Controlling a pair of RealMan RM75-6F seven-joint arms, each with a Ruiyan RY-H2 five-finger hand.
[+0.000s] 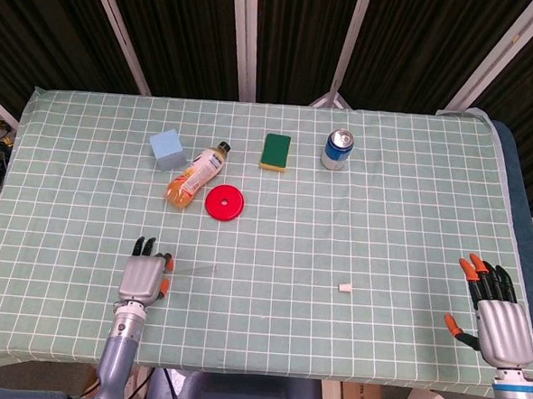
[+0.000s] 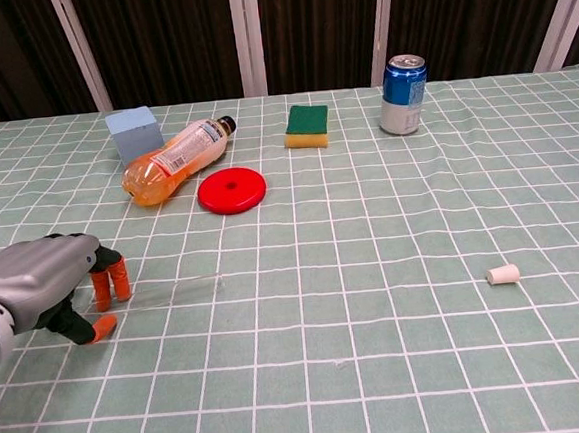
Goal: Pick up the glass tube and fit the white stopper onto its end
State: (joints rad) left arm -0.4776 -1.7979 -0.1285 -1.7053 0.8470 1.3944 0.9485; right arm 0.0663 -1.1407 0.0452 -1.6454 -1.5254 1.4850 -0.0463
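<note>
The glass tube (image 2: 175, 286) is thin and clear and lies flat on the green checked cloth, also faint in the head view (image 1: 197, 268). My left hand (image 2: 44, 281) (image 1: 142, 278) sits at the tube's left end. Its orange fingertips (image 2: 109, 283) curl down onto that end, while the thumb stays apart below it. The tube looks to be resting on the cloth, not lifted. The white stopper (image 2: 503, 274) (image 1: 343, 286) lies on its side far to the right. My right hand (image 1: 495, 313) hovers at the table's right front corner with fingers spread, holding nothing.
At the back stand a blue cube (image 2: 133, 131), a lying orange drink bottle (image 2: 173, 160), a red disc (image 2: 231, 191), a green-yellow sponge (image 2: 307, 125) and a blue can (image 2: 403, 93). The table's right edge (image 1: 512, 205) runs beside my right hand.
</note>
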